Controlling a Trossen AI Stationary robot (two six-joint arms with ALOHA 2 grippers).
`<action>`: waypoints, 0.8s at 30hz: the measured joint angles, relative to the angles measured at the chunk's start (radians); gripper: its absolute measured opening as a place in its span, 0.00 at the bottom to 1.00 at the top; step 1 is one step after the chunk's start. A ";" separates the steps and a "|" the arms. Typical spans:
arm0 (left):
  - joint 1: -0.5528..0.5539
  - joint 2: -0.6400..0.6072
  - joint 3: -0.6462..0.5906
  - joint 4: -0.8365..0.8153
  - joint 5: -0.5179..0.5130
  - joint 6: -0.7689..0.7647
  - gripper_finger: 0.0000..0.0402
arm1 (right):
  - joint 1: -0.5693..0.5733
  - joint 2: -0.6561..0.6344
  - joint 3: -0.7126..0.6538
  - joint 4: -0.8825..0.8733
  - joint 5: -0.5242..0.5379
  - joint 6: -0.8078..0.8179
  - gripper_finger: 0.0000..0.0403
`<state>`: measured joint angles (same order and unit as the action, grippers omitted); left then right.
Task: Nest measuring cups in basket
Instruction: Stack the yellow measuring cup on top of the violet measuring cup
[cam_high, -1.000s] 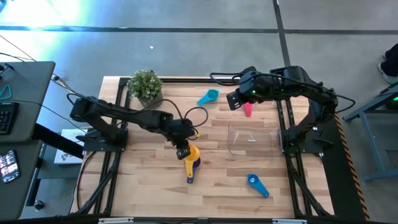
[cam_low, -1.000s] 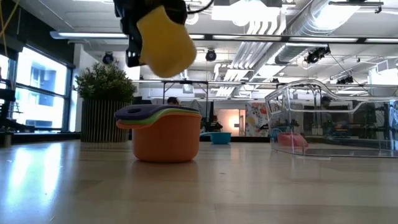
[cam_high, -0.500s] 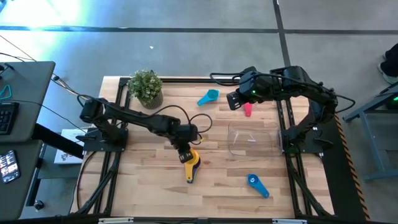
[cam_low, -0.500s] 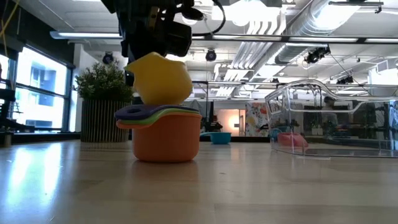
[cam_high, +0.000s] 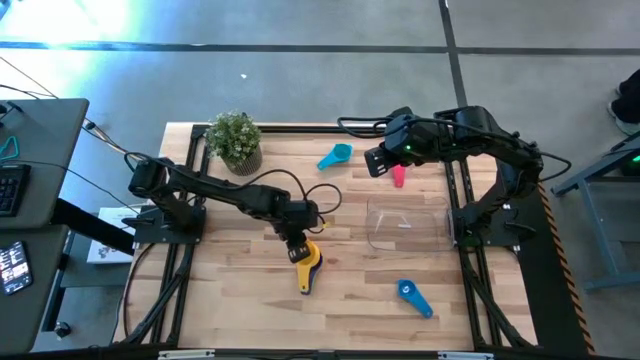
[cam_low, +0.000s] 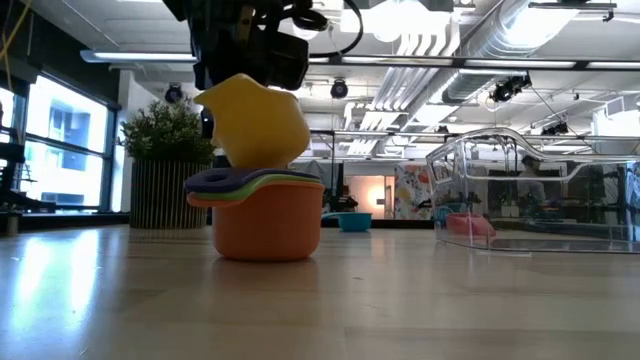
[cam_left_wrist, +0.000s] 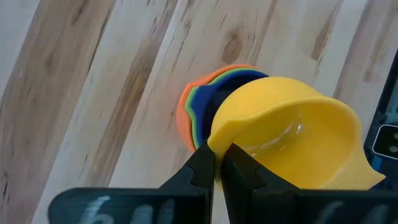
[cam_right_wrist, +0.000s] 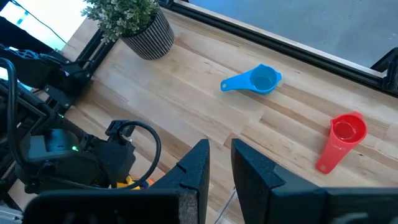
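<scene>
My left gripper (cam_high: 293, 246) is over the table's middle, shut on the yellow cup (cam_low: 255, 120) (cam_left_wrist: 292, 137). That cup hangs tilted right above a nested stack (cam_low: 268, 215) (cam_left_wrist: 198, 106) of salmon, green and purple cups standing on the table. Whether its bottom touches the stack, I cannot tell. The light blue cup (cam_high: 336, 155) and the magenta cup (cam_high: 398, 176) lie near the far edge. The blue cup (cam_high: 413, 296) lies near the near edge. The clear basket (cam_high: 405, 222) stands on the table's right side. My right gripper (cam_high: 375, 163) hovers open beside the magenta cup. My left gripper pinches the yellow cup's bowl wall at the rim (cam_left_wrist: 212, 138), one finger inside the bowl and one outside, as the left wrist view shows. The fingers come from above, pointing down. The cup is lifted off the table and tilted, its bottom at the stack's top.
A potted plant (cam_high: 236, 138) stands at the far left of the table. Black frame rails run along the table's left and right sides. Bare wood lies between the stack and the basket and along the near edge.
My left gripper has come down over the stack with the yellow cup, moving slightly toward the near edge. The cup, first held well above the stack, now sits just at its top and has tipped a little. My right arm has kept still.
</scene>
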<state>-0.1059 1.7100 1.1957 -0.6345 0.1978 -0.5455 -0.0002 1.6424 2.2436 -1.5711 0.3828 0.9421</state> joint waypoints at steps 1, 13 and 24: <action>0.000 0.000 0.000 0.003 0.000 0.002 0.02 | 0.000 0.000 0.000 0.000 0.000 0.000 0.15; 0.000 0.000 0.000 0.005 0.000 0.007 0.02 | 0.000 0.000 0.000 0.000 0.000 0.000 0.15; 0.000 0.000 0.000 0.005 0.000 0.000 0.09 | 0.000 0.000 0.000 0.000 -0.001 0.000 0.15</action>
<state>-0.1059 1.7100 1.1957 -0.6292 0.1978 -0.5457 -0.0001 1.6424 2.2436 -1.5711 0.3820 0.9421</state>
